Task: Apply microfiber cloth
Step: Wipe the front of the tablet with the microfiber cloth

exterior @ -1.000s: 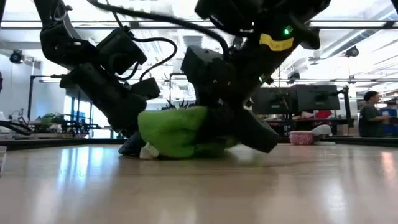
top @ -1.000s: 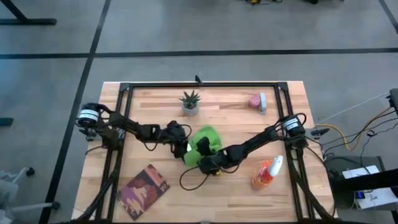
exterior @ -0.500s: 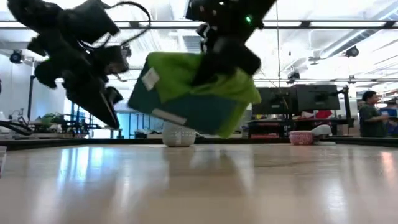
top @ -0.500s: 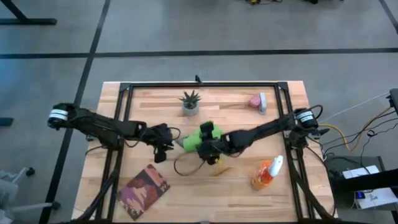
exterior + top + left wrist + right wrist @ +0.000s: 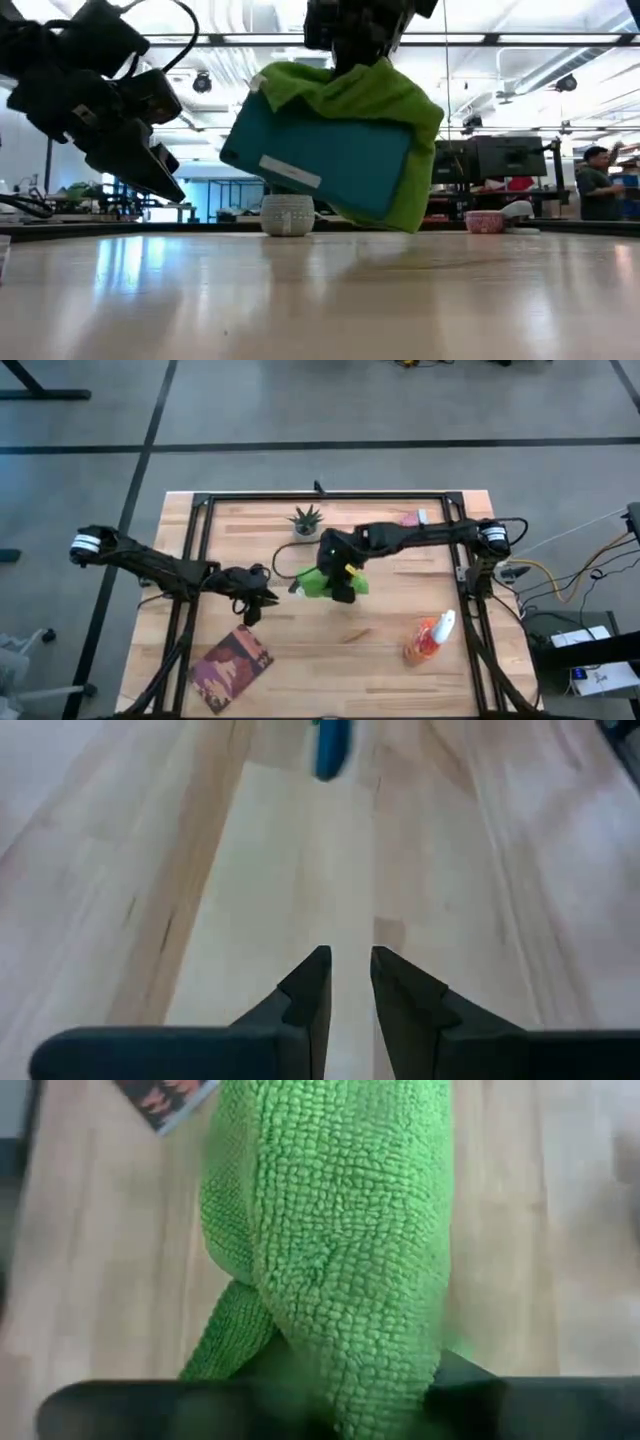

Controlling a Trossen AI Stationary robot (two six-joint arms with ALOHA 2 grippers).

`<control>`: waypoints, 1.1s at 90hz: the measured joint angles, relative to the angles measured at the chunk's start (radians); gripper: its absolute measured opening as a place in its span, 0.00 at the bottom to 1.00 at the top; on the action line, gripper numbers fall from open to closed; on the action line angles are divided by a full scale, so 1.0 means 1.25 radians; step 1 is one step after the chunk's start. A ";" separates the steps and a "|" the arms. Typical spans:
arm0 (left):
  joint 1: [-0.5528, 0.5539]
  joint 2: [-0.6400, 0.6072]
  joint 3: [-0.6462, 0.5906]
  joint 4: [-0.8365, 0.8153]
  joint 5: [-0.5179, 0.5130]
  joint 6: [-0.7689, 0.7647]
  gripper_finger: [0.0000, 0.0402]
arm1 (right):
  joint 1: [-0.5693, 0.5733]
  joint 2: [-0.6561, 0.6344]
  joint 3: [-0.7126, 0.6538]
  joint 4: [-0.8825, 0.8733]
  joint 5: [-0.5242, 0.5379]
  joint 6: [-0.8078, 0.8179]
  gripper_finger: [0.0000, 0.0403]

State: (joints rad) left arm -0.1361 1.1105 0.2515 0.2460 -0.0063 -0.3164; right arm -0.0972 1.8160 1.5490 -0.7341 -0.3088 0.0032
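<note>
The lime-green microfiber cloth (image 5: 318, 582) hangs in the air over the middle of the table, with my right gripper (image 5: 338, 572) shut on it from above. In the low view the cloth (image 5: 350, 95) drapes over a flat teal face with a white strip (image 5: 320, 165). It fills the right wrist view (image 5: 330, 1230). My left gripper (image 5: 262, 598) hovers to the cloth's left, above the bare wood. Its fingers (image 5: 348, 960) stand a narrow gap apart with nothing between them. My right gripper pinches a bunched-up part at the top of the cloth (image 5: 345, 1350) between its two fingers, several layers by the look of it. The fingers come from above, pointing down. The cloth hangs below them, tilted and lifted clear of the table (image 5: 330, 200).
A small potted plant (image 5: 306, 525) stands at the far edge. A pink-and-white item (image 5: 414, 522) lies at the far right. An orange spray bottle (image 5: 430, 638) lies near the right edge. A flat book or card with a picture cover lies near the front left. Black frame rails (image 5: 195, 560) border the table.
My right gripper has lifted the cloth off the table and carried it up and toward the far edge; it now hangs clear, spread wider. My left gripper has drawn back from the cloth toward the table's left edge and risen off the surface.
</note>
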 joint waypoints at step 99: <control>-0.001 0.116 -0.008 0.049 -0.024 -0.049 0.15 | 0.207 0.205 -0.021 0.053 0.516 -0.008 0.22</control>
State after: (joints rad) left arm -0.1371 1.2555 0.2417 0.3067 -0.0368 -0.3779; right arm 0.1613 2.0724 1.5229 -0.6673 0.3359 -0.0064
